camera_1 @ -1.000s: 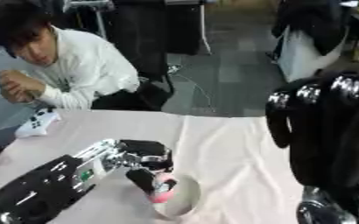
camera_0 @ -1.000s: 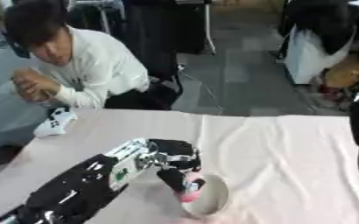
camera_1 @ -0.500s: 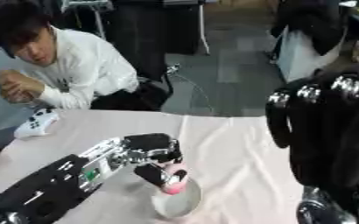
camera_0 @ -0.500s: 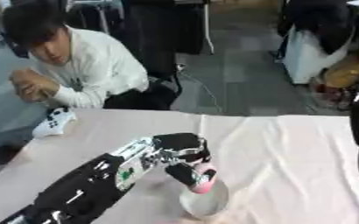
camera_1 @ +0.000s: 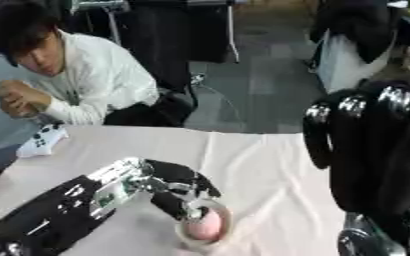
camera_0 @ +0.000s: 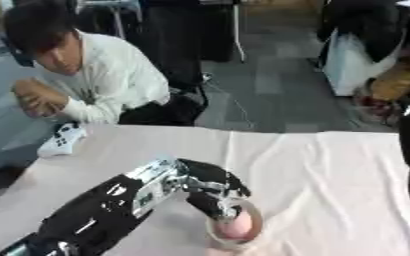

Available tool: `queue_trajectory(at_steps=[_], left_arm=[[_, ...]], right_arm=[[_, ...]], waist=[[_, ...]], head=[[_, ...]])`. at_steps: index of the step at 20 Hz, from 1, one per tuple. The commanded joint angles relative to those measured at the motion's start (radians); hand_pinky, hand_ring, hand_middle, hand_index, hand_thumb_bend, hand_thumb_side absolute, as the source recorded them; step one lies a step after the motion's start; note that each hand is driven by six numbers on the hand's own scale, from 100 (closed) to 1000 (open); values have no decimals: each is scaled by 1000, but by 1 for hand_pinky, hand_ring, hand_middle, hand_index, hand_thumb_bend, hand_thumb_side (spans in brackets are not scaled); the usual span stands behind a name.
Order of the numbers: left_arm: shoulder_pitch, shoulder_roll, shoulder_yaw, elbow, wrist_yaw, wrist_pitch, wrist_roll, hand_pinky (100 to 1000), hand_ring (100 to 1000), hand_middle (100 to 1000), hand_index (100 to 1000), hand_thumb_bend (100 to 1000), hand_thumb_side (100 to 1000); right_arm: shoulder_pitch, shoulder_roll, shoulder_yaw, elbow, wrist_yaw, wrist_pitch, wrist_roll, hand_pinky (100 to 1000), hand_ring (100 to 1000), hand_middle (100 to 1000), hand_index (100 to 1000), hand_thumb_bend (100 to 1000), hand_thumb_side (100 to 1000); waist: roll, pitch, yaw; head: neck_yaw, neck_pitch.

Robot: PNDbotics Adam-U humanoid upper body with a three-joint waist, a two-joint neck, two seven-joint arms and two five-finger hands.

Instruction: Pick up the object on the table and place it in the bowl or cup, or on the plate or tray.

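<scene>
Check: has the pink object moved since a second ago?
Yes. The pink object dropped from above the rim to inside the cup; the left hand is at the rim.

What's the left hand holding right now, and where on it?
Cannot tell if it holds anything: the left hand reaches into the cup, fingers against the pink object inside; contact hidden. Right hand holds nothing.

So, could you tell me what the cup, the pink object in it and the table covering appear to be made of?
The cup looks like pale, matte plastic or paper: thin rim, no shine. The pink object is smooth and rounded, possibly soft plastic or foam; I cannot tell which. The table covering seems cloth, from its faint creases. The left hand is glossy black with silver parts.
</scene>
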Motion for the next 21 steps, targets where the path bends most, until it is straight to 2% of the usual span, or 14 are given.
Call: queue_trajectory(at_steps=[1, 2, 5, 7, 8, 12, 13, 14, 15, 16, 17, 19, 21], left_arm=[[17, 72, 74, -114, 37, 46, 56, 1000, 955, 994, 1000, 100, 1000], [37, 89, 102, -156, 52, 75, 97, 937, 922, 958, 984, 100, 865], [110, 133, 178, -283, 101, 177, 238, 756, 864, 918, 947, 100, 751], [163, 146, 219, -354, 141, 245, 324, 677, 842, 902, 942, 100, 736], [192, 146, 236, -384, 164, 275, 354, 589, 820, 887, 938, 100, 738], [310, 113, 296, -487, 293, 358, 440, 455, 776, 868, 935, 100, 748], [336, 95, 312, -509, 324, 369, 463, 461, 779, 869, 935, 100, 748], [361, 71, 328, -530, 357, 378, 488, 407, 754, 858, 934, 100, 759], [382, 47, 342, -549, 394, 384, 513, 414, 757, 859, 934, 100, 757], [400, 22, 354, -565, 432, 386, 536, 368, 732, 847, 931, 100, 772], [418, -6, 366, -581, 474, 384, 561, 368, 732, 847, 931, 100, 772], [438, -48, 386, -606, 532, 371, 604, 344, 716, 834, 925, 100, 768], [455, -91, 405, -640, 582, 334, 679, 337, 704, 824, 916, 100, 762]], right_arm=[[-10, -2, -5, -11, 5, -2, -1, 100, 100, 100, 257, 740, 657], [-10, -4, -6, -11, 6, -3, -2, 100, 100, 100, 256, 734, 657], [-11, -8, -9, -11, 10, -5, -4, 100, 100, 100, 255, 736, 651], [-12, -11, -12, -11, 12, -7, -6, 100, 100, 100, 254, 729, 650], [-13, -12, -12, -11, 13, -8, -8, 100, 100, 100, 253, 725, 649], [-16, -18, -16, -11, 17, -10, -12, 100, 100, 100, 251, 718, 650], [-17, -20, -17, -11, 18, -11, -13, 100, 100, 100, 251, 718, 651], [-17, -21, -19, -11, 19, -12, -14, 100, 100, 100, 249, 713, 648], [-18, -22, -20, -11, 20, -13, -15, 100, 100, 100, 249, 714, 648], [-19, -23, -21, -11, 21, -15, -16, 100, 100, 100, 248, 712, 649], [-20, -25, -23, -11, 22, -16, -18, 100, 100, 100, 248, 712, 649], [-22, -26, -25, -11, 24, -18, -21, 100, 100, 100, 245, 702, 654], [-24, -28, -27, -11, 25, -20, -25, 100, 100, 100, 244, 698, 654]], waist=[[1, -14, 5], [1, -14, 8], [-1, -12, 13], [-3, -12, 19], [-5, -11, 22], [-11, -8, 33], [-13, -8, 36], [-15, -7, 39], [-17, -6, 43], [-20, -5, 46], [-22, -5, 49], [-27, -5, 55], [-32, -5, 62]], head=[[2, 5], [-1, 5], [-6, 3], [-11, 2], [-12, 1], [-21, 0], [-23, 0], [-25, 1], [-28, 1], [-32, 2], [-37, 4], [-41, 5], [-45, 4]])
